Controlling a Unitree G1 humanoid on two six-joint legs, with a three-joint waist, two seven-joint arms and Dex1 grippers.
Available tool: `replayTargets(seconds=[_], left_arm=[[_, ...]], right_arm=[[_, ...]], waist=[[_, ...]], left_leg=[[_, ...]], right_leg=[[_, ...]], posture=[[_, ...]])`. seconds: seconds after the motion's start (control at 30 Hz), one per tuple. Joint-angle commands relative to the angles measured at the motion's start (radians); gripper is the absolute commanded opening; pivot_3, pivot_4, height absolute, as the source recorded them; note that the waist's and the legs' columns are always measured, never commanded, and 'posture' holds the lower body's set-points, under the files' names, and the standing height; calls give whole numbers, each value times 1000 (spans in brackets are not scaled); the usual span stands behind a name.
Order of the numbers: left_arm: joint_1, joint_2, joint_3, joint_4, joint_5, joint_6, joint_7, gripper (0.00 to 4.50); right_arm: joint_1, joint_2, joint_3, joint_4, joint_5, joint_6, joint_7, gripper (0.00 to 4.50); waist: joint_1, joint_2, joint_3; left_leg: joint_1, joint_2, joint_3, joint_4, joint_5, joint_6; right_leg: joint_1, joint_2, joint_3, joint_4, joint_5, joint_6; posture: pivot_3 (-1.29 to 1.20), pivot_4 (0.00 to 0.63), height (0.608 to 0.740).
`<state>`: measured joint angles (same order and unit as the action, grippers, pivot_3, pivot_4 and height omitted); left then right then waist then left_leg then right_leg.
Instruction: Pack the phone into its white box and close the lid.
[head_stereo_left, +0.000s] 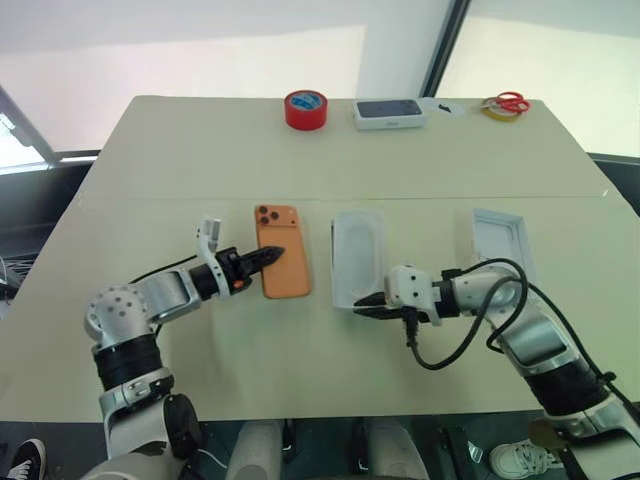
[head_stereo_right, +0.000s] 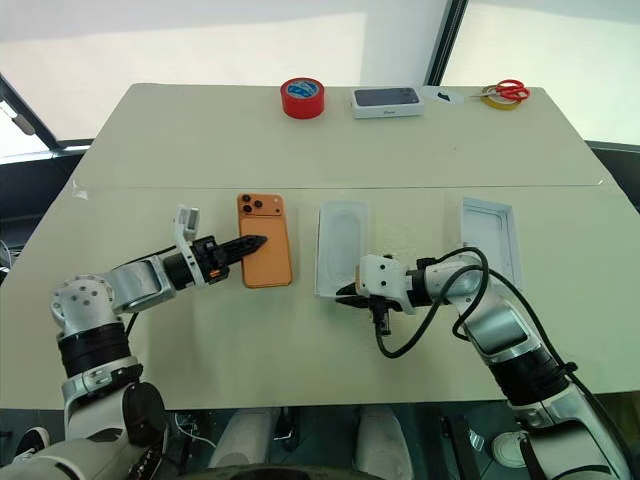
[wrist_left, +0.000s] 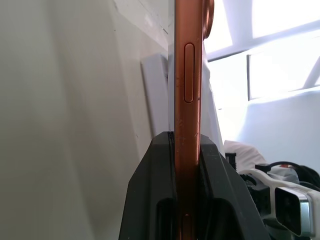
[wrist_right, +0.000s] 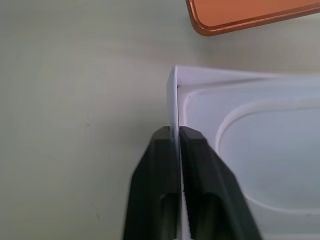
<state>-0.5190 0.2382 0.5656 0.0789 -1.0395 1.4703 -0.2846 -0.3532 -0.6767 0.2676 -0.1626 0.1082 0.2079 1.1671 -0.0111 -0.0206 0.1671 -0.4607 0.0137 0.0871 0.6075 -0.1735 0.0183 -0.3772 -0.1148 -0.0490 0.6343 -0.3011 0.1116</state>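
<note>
Grips the phone (head_stereo_left: 285, 280) by a long edge in the left gripper (head_stereo_left: 272, 254), black fingers pressed thin against its two faces, back and camera block up, just left of the white box (head_stereo_left: 337, 262); probably done so as to carry it flat and sideways over the tray without covering the face that must go down. Holds the phone just off the table (head_stereo_left: 200, 150). Pinches the near wall of the white box short of its left corner with the right gripper (head_stereo_left: 362, 308), fingers drawn narrow, one inside and one outside the thin card; judged as a bracing hold, to keep the light tray from sliding when the phone comes in. Leaves the oval-recess insert (head_stereo_left: 360, 248) lying in the tray, where it will sit under the phone. Keeps the lid (head_stereo_left: 500, 238) well apart to the right, plain white inside up, out of the phone's path and within reach of the right arm for later. Works on a pale cream, matt tabletop with a seam across its middle. Along the far edge: a red tape roll (head_stereo_left: 305, 108), a small white box with a dark top (head_stereo_left: 389, 113), red-handled scissors (head_stereo_left: 510, 102) lying against a yellow tape roll (head_stereo_left: 494, 111). Beyond that, bright white walls or blinds and one dark slanted post (head_stereo_left: 445, 45).
</note>
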Motion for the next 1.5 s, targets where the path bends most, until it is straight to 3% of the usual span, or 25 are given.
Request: replayTargets(seconds=[0.03,0.1,0.23,0.33,0.5,0.6,0.83,1.0,1.2,1.33,1.47,1.5], left_arm=[[-26,13,2,-6,-33,-19,-18,0],[-25,15,2,-5,-34,-20,-19,0],[-19,15,0,-7,-37,-23,-20,0],[-16,6,0,-9,-41,-27,-15,0],[-3,-10,-8,-30,-46,-30,-7,0],[3,-14,-6,-38,-51,-27,-2,0],[1,-23,6,-46,-70,-22,21,0],[-28,-63,-3,-48,-117,9,51,0],[-37,-105,-47,-47,-139,16,66,0],[-48,-155,-74,0,-129,11,82,0],[-64,-176,-141,46,-70,-44,52,0],[-68,-174,-160,58,-58,-58,36,0]], right_arm=[[-1,6,-14,-51,30,9,-9,2442],[-22,7,-47,-65,89,35,7,3443],[-106,44,-109,-29,187,106,-17,3443],[-162,66,-95,89,110,36,-74,2525],[-238,130,-14,321,-119,-181,-257,26],[-233,136,25,354,-159,-232,-244,26],[-161,72,73,249,-94,-194,-39,26],[-202,105,72,333,-194,-270,-151,26],[-200,112,-28,308,-76,-209,-144,26],[-148,31,-150,232,59,-122,-77,26],[-105,-63,-218,246,93,-88,-44,26],[-101,-76,-232,248,113,-61,-36,263]], waist=[[0,0,0],[0,0,0],[-3,1,0],[-2,1,0],[-1,1,0],[-3,1,1],[-2,1,1],[-1,1,1],[3,1,1],[5,1,1],[8,1,1],[7,1,1]], left_leg=[[0,0,0,0,0,0],[0,0,-1,1,0,1],[0,0,-1,1,-1,2],[0,1,-2,1,-1,2],[-1,0,-3,1,0,0],[-2,-1,-2,1,1,-2],[0,0,-3,3,1,-2],[0,1,-4,6,1,-1],[-1,1,-4,5,1,-2],[-1,1,-4,6,1,-2],[0,0,-4,7,0,1],[0,0,-4,7,-1,2]], right_leg=[[0,0,0,0,0,0],[1,0,-1,0,0,0],[1,0,-1,0,0,0],[1,0,-2,0,0,0],[-2,-1,-4,-1,0,0],[0,-1,-5,0,1,1],[4,2,-7,0,1,3],[5,2,-7,0,3,5],[5,2,-7,0,3,6],[5,2,-8,0,3,6],[7,1,-7,0,3,5],[6,1,-7,0,3,5]], posture=[[0,150,740],[0,150,740],[0,150,740],[0,150,740],[0,150,740],[0,150,740],[0,150,740],[0,150,740],[0,150,740],[0,150,740],[0,150,740],[0,150,740]])
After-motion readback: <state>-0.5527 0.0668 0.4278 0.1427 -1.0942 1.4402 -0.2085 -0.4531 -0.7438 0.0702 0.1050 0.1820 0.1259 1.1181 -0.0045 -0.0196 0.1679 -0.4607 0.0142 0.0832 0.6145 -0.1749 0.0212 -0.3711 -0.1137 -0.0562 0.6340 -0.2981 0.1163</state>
